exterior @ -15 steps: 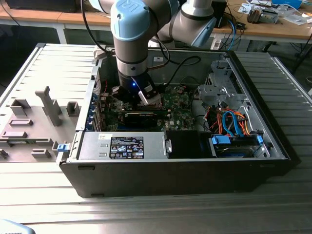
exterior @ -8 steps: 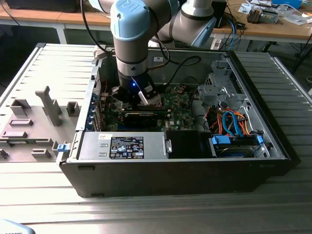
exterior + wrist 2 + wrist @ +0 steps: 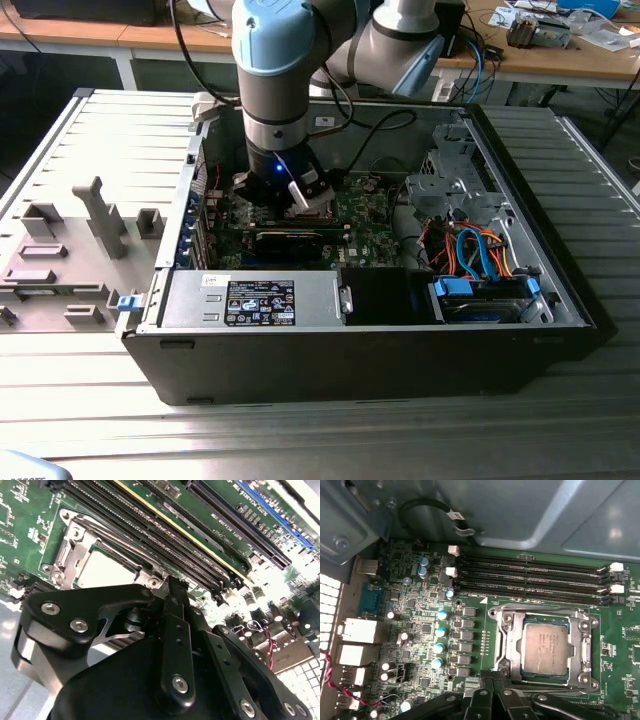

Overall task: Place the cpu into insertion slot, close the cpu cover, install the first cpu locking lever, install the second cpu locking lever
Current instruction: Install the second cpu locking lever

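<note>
CPU (image 3: pixel 546 647), its pale metal top showing, sits in the socket on the green motherboard (image 3: pixel 470 645), framed by the cpu cover (image 3: pixel 512 640) lying flat around it. The gripper (image 3: pixel 492 692) hangs just beside the socket's near edge with its black fingers (image 3: pixel 175 630) drawn together, grasping nothing that can be seen. Four long memory slots (image 3: pixel 530 580) run along the socket's far side. In the exterior view the arm (image 3: pixel 280 90) reaches down into the open computer case (image 3: pixel 560 290), which rests on the ribbed counter (image 3: pixel 330 440).

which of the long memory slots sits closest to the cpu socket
The memory slot bordering the socket frame's edge beside the cpu; the three others lie farther away, toward the case wall.
</note>
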Robot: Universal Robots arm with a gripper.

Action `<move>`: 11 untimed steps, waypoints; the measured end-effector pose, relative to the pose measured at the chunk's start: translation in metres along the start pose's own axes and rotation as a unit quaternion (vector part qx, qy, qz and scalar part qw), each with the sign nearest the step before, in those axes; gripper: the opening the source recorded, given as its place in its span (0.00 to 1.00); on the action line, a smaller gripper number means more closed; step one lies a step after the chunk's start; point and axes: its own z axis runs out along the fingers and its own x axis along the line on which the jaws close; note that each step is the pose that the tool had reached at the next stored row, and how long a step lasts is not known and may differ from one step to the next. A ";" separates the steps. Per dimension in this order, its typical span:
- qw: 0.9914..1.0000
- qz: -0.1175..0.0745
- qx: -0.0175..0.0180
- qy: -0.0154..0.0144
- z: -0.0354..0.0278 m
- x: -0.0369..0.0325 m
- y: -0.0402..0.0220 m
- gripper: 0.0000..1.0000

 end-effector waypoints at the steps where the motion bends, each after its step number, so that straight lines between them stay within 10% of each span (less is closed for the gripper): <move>1: 1.000 0.000 0.000 0.001 0.0000 -0.0013 -0.0001 0.11; 11: 1.000 0.001 -0.001 0.006 0.0003 -0.0151 -0.0009 0.11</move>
